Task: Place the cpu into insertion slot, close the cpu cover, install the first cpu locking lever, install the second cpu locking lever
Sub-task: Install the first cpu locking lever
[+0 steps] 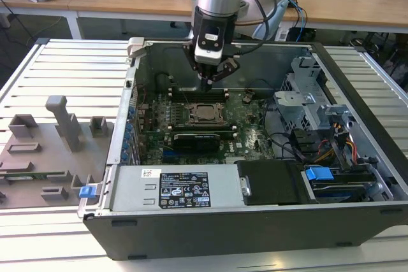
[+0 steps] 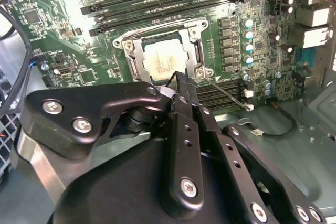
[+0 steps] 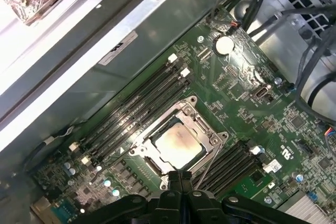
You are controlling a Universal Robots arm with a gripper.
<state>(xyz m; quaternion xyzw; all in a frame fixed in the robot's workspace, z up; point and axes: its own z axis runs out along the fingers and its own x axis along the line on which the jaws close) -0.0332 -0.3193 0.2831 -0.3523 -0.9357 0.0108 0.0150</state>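
The cpu (image 2: 163, 59) lies flat in the insertion slot (image 2: 122, 40) on the green motherboard (image 1: 252, 128), its silvery top showing. The cpu cover (image 2: 137, 61) lies down over it as a metal frame around the chip. A thin wire locking lever (image 2: 228, 96) sticks out at an angle from the socket's corner, over the black memory slots. My gripper (image 1: 206, 85) hangs just above the board at the socket's far edge, shut with nothing between its fingers. Both wrist views show its tips (image 3: 181, 174) close beside the cpu (image 3: 178, 145).
The open computer case has tall metal walls (image 1: 121, 125) around the board. A power supply (image 1: 172, 189) sits at the front, drive cages (image 1: 306, 93) and cables (image 1: 319, 148) on the exterior view's right. Grey fixtures (image 1: 60, 125) stand on the slatted table outside the case.
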